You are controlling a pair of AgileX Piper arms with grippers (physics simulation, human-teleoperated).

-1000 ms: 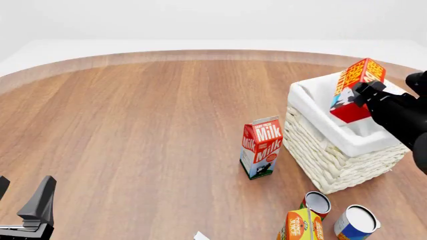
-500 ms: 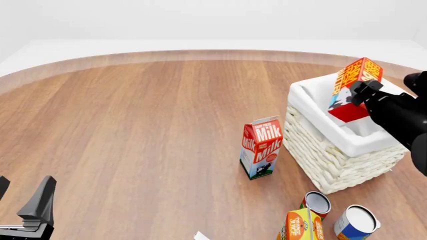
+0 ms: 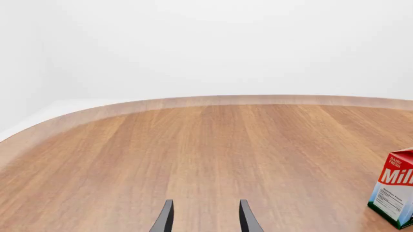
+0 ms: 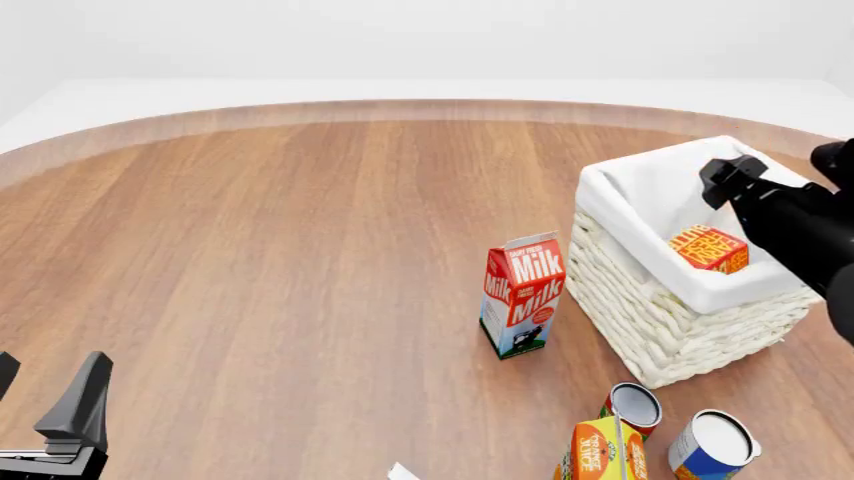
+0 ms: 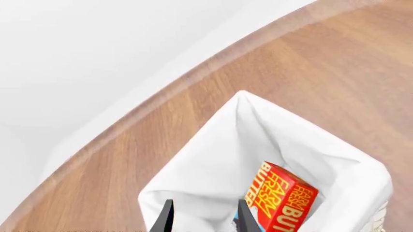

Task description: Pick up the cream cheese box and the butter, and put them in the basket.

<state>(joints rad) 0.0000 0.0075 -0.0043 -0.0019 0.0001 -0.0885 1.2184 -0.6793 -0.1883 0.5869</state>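
We see the small red-and-orange butter box (image 4: 709,248) lying inside the white wicker basket (image 4: 663,318) at three o'clock, both right gripper (image 5: 203,216) and left gripper (image 3: 204,216) empty with fingers parted, so finding the cream cheese comes next.

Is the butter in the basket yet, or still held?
In: the butter lies inside the basket on its white lining, and the right tool above it is open, gripping nothing.
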